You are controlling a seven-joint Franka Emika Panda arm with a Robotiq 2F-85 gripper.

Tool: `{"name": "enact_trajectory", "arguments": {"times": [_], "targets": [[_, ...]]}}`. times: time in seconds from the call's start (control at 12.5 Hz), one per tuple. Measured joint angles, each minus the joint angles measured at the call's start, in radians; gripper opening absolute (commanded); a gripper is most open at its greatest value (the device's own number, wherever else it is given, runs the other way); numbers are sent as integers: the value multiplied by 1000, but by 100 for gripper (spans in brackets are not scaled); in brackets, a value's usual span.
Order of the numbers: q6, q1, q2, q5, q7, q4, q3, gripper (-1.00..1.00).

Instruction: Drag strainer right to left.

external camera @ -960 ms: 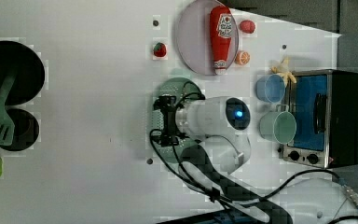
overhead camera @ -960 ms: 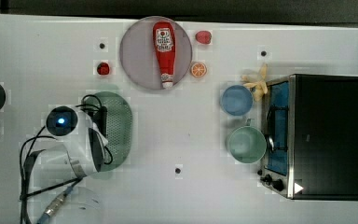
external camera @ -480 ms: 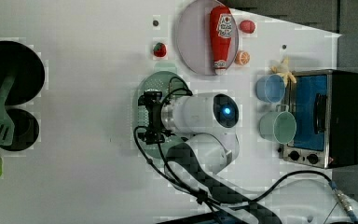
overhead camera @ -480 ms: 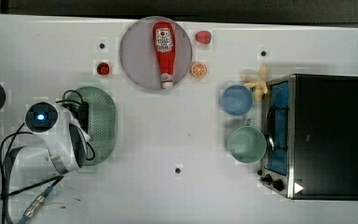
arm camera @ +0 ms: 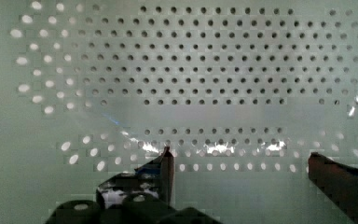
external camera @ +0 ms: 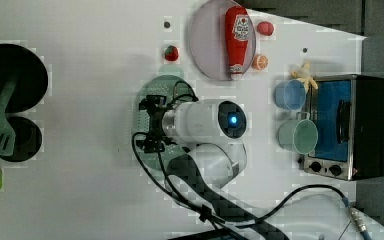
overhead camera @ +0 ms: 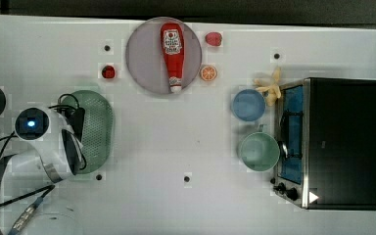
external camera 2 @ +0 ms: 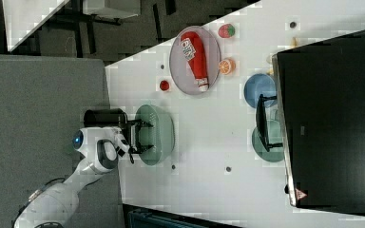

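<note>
White bench (overhead camera: pixel 142 147) is carrying strainer (overhead camera: pixel 98 129), plate (overhead camera: pixel 144 68), blue bowl (overhead camera: pixel 248 104), green cup (overhead camera: pixel 258 152), toaster oven (overhead camera: pixel 342 142).

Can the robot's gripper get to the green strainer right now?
Yes, it looks so. The gripper hangs over the strainer with its jaws open, and the wrist view shows the holed bottom close below the fingers. Nothing sits between them.

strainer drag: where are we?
Done so far: the strainer sits near the top view's left end of the table, far from the bowl and cup. In hand: the gripper is open inside the strainer, fingers against the perforated bottom. Left: any last stretch, then lifting out.
</note>
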Motion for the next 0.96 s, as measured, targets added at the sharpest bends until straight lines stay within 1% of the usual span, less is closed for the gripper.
{"name": "enact_trajectory", "arguments": {"times": [0.16,0.32,0.56,0.72,0.88,0.96], "targets": [[19,11,53,-8,5,60,20,100],[28,29,78,-6,9,73,17,100],[6,37,66,-29,10,87,13,100],[-125,62,19,-33,-17,64,-34,100],[-246,70,-56,-9,-118,60,-79,100],[-315,69,-113,-12,-193,52,-100,100]]}}
